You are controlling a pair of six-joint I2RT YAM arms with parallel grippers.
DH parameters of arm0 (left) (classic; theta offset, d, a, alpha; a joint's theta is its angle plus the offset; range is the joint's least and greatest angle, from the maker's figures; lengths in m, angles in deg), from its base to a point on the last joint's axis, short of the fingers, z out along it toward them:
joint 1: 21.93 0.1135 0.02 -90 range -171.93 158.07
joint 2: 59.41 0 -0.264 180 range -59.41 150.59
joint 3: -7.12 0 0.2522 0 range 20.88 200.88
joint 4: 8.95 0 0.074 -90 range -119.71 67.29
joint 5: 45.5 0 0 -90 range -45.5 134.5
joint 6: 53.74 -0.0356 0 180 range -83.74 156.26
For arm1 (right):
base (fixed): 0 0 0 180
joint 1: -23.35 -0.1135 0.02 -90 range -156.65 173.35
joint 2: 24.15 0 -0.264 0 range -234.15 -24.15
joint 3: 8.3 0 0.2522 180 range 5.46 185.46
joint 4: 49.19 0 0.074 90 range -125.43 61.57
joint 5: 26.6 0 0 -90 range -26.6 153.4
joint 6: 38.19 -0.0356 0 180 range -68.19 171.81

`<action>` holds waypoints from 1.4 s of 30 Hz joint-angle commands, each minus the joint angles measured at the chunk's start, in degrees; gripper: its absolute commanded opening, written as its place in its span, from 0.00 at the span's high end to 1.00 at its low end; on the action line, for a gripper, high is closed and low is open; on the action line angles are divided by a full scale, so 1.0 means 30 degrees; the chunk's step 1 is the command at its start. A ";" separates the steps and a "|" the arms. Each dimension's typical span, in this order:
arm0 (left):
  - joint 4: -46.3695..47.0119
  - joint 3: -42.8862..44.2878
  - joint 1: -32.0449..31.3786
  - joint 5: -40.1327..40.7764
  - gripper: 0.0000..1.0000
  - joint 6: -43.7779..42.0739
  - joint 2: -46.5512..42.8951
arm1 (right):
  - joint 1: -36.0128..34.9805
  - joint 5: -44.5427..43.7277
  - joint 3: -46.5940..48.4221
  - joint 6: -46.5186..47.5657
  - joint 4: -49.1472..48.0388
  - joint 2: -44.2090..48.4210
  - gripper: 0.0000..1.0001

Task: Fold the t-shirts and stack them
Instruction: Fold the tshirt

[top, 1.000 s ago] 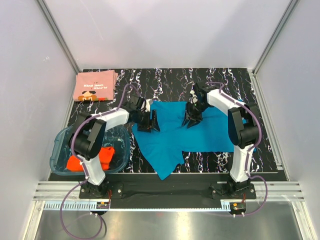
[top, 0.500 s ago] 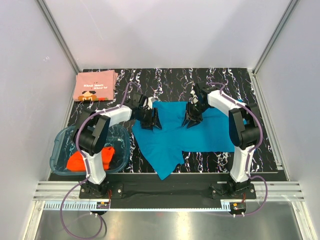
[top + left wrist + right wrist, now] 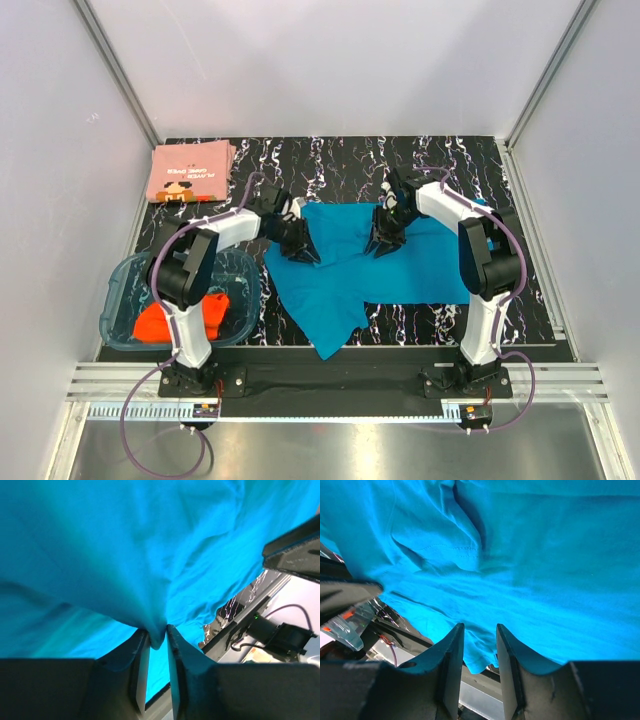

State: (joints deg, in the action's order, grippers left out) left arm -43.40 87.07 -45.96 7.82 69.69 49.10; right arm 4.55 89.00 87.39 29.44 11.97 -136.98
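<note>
Lying folded at the far left corner of the table (image 3: 340,155): pink printed shirt (image 3: 192,172). Sitting crumpled in the clear tub (image 3: 112,300) at near left: orange shirt (image 3: 152,325). Pinching a gathered fold near the left edge of the blue shirt (image 3: 400,270), spread mid-table: left gripper (image 3: 156,630), clenched on the cloth. Over the middle of it further right: right gripper (image 3: 479,632), fingers apart, grip impossible to tell.

Overhead; wrist close-ups sharing teal t-shirt (image 3: 340,285)
</note>
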 commanded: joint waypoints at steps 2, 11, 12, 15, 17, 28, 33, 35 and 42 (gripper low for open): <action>-0.1188 0.0318 0.0889 0.0417 0.78 0.0343 -0.0137 | -0.0117 0.0253 -0.0093 -0.0189 -0.0447 0.1050 0.61; -0.2654 0.0846 0.0365 0.0687 0.53 -0.1093 0.0746 | -0.0117 0.0723 0.1631 -0.0804 -0.1530 -0.0850 0.63; -0.2771 0.0846 0.0335 0.0599 0.50 -0.1182 0.0599 | -0.0117 0.0781 0.1780 -0.0834 -0.1676 -0.1058 0.63; -0.3617 0.1107 0.0306 0.0684 0.44 -0.1737 -0.0305 | -0.0117 0.1073 0.2395 -0.1068 -0.1970 -0.1907 0.64; -0.4059 0.1284 0.0306 0.1620 0.43 -0.2379 -0.0922 | -0.0146 0.1512 0.2688 -0.1185 -0.2174 -0.2404 0.63; -0.4651 0.3160 0.0452 0.2592 0.45 -0.2650 -0.1951 | -0.0118 0.1074 0.3129 -0.1011 -0.1473 -0.3256 0.60; -0.3037 0.3890 0.0744 0.1830 0.48 -0.2121 0.0301 | -0.0117 0.1279 0.3246 -0.1098 -0.1444 -0.3637 0.62; -0.2628 0.4039 0.0833 0.1595 0.49 -0.1769 0.0888 | -0.0118 0.1221 0.3305 -0.1069 -0.1414 -0.3755 0.62; -0.2917 0.4508 0.1417 0.3437 0.52 -0.1797 0.3086 | -0.0059 0.0929 0.4007 -0.0602 -0.0772 -0.4224 1.00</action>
State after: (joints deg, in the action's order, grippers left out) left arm -52.64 98.33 -42.66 14.20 64.70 57.05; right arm 4.55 91.80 96.42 26.51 7.97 -149.73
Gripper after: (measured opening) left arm 0.481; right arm 0.060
